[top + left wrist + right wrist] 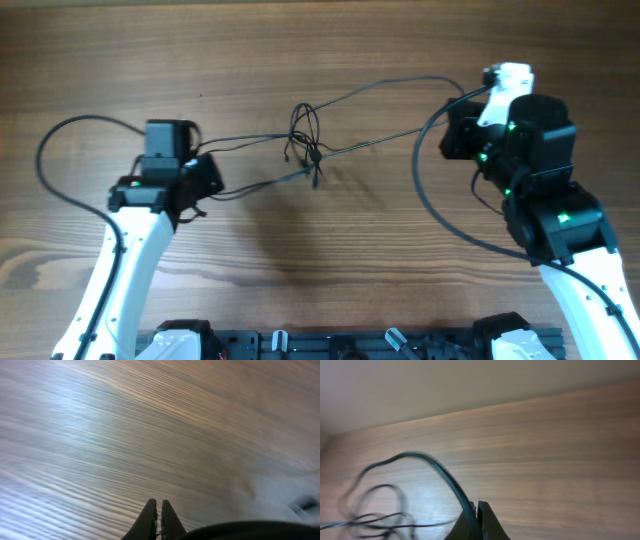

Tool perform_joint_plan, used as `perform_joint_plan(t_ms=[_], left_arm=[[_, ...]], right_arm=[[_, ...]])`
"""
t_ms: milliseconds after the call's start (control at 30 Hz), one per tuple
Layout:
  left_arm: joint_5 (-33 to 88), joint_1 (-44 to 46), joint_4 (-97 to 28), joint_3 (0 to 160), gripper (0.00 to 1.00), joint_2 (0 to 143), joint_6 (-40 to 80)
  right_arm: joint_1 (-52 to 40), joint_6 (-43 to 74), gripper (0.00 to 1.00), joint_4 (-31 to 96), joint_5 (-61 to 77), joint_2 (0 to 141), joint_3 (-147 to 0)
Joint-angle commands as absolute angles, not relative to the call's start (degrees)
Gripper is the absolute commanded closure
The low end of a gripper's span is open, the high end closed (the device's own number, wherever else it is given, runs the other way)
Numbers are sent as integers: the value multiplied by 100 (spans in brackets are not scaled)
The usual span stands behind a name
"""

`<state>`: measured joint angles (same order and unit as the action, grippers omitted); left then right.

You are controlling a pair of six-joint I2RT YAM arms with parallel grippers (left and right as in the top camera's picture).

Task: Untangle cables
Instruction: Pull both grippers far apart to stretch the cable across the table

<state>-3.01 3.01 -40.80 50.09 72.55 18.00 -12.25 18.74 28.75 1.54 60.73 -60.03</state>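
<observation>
The cables (306, 146) are thin dark wires knotted into small loops at the table's middle. Strands run left to my left gripper (212, 178) and right to my right gripper (448, 135). In the right wrist view the right gripper (476, 510) is shut on a dark green cable (440, 471) that arcs up and left to blurred loops (375, 510). In the left wrist view the left gripper (158, 509) is shut; no wire shows past its tips, but overhead a strand (255, 184) ends at it.
Thick black arm cables (425, 200) loop above the wood table: one left of the left arm (45, 165), one beside the right arm. A dark rail (330, 345) runs along the front edge. A blurred dark spot (301, 505) shows in the left wrist view.
</observation>
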Motion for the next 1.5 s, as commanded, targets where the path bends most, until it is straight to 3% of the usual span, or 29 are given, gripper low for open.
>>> perform_joint_plan(t_ms=[0,167,333,633,800,1000,1133,1467], left_arm=[[-672,-1090,-4259,4971,96,7279,1850],[-486,-2685,-4355,4971,96,7279,2322],[220,-3693,-4357,4971,96,7279,2322],[259,-3806,-4353,4971,96,7279,2318],[183,-3844,-4357,4971,96,7277,2320],[191,-4233,-4327,4971,96,7277,2477],[309,-4545,-4331,4971,96,7277,2622],[515,-4722,-4316,4971,96,7330,2622]], right_arm=[[-510,1820,96,2943,-775,5940,-6086],[587,1826,96,3127,-792,5940,-6086],[1612,1977,96,3208,-720,5940,-6086],[2515,1981,96,3286,-797,5942,-6086],[3240,2416,96,3533,-1535,5942,-6086],[3940,3223,96,3669,-1330,6250,-6086],[4379,3404,96,3557,-276,6801,-6086],[5481,2657,96,3210,4278,9098,-6086]])
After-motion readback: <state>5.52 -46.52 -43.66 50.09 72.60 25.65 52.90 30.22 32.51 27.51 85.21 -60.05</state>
